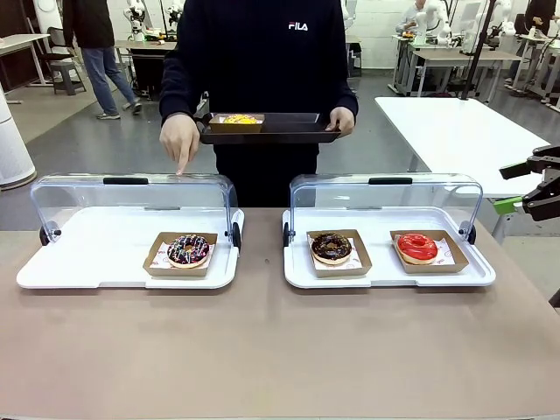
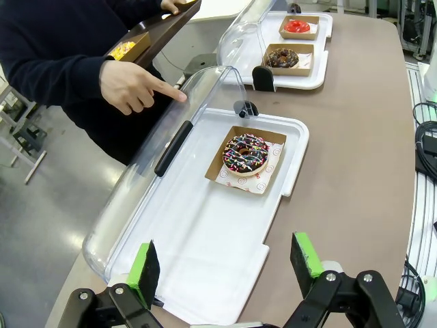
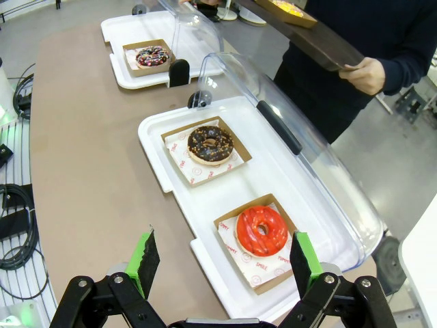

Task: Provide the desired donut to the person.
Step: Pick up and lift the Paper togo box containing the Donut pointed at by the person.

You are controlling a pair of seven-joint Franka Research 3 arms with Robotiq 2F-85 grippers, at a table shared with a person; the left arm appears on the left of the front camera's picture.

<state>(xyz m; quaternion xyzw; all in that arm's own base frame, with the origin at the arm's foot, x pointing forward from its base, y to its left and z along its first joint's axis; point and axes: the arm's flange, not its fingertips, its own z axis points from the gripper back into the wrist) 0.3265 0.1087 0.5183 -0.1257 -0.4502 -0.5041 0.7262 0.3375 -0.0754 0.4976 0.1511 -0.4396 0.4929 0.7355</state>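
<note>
The person [image 1: 262, 52] stands at the far side in a black sweatshirt. One hand holds a black tray [image 1: 297, 133] carrying a yellow-topped donut [image 1: 236, 120]. The other hand [image 1: 179, 140] points a finger down at the lid of the left case [image 1: 131, 197]. In that case lies a chocolate donut with sprinkles [image 1: 188, 249] on a cardboard tray. My left gripper [image 2: 225, 263] hovers open beyond the case's left end. The right case holds a chocolate donut [image 1: 331, 247] and a red donut [image 1: 417, 247]. My right gripper [image 3: 222, 261] stands open off to the right of the right case.
Both white display trays [image 1: 87, 254] have their clear lids [image 1: 385, 201] swung back toward the person. Bare brown tabletop [image 1: 280, 350] stretches in front of them. A white table [image 1: 464, 131] stands at the back right, near my right gripper [image 1: 535, 185].
</note>
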